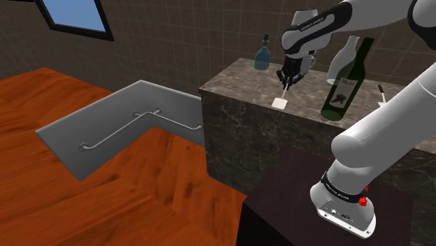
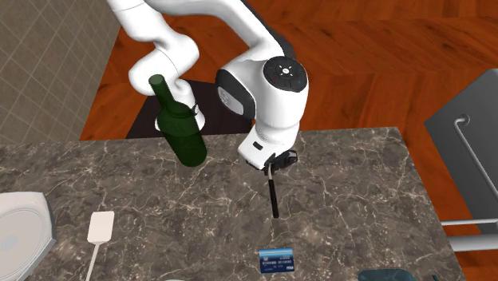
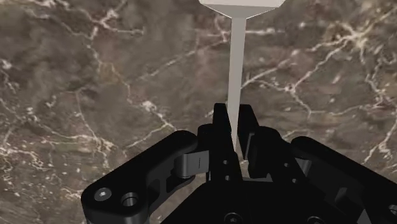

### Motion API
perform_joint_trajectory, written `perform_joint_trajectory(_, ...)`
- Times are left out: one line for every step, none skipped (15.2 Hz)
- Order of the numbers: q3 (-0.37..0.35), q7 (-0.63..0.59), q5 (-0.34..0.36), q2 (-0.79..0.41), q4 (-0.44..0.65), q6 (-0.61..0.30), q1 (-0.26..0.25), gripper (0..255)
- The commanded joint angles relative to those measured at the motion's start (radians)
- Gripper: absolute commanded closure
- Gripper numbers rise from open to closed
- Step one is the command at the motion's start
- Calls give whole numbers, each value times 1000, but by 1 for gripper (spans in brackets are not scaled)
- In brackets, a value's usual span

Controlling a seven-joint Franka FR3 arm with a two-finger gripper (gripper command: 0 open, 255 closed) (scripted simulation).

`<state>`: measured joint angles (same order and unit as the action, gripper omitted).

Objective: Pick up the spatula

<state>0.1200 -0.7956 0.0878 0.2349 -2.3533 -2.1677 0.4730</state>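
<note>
The pale spatula [image 3: 236, 63], with a thin straight handle flaring to a flat blade, lies about level between the fingers of the all-black two-finger gripper [image 3: 234, 113]. It sits over the middle of the dark veined marble counter [image 2: 359, 199]. The jaws are around the shaft near mid-length, with the black handle sticking out past them. The blade is at or just above the counter; I can't tell which.

My read is that it's light, stiff and smooth, so your risks are slip and pivot, not weight. Holding it there leaves the blade out to one side and the black handle to the other, so expect swing. Lift straight and slow.

- **Near:** a tall dark green glass bottle [image 2: 182, 128] stands on the stand side.
- **Just past the black handle's end:** a small blue card [image 2: 277, 259] lies flat.
- **Well apart:** a second white flat-bladed utensil [image 2: 99, 227] lies beside a white plate [image 2: 20, 231].
</note>
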Motion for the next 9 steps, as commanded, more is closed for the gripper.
perform_joint_trajectory(-1, 1, 0, 13, 21, 34, 0, 255)
perform_joint_trajectory(-2, 1, -1, 18, 30, 48, -1, 255)
perform_joint_trajectory(-2, 1, -1, 23, 39, 62, -1, 255)
perform_joint_trajectory(-3, 2, -1, 27, 49, 76, -1, 255)
perform_joint_trajectory(-3, 2, -1, 31, 58, 90, -1, 255)
perform_joint_trajectory(-4, 3, -1, 35, 68, 104, -1, 255)
perform_joint_trajectory(-4, 3, -2, 39, 78, 118, -1, 255)
perform_joint_trajectory(-4, 3, -2, 40, 80, 120, -1, 255)
perform_joint_trajectory(-4, 3, -2, 40, 80, 120, -1, 255)
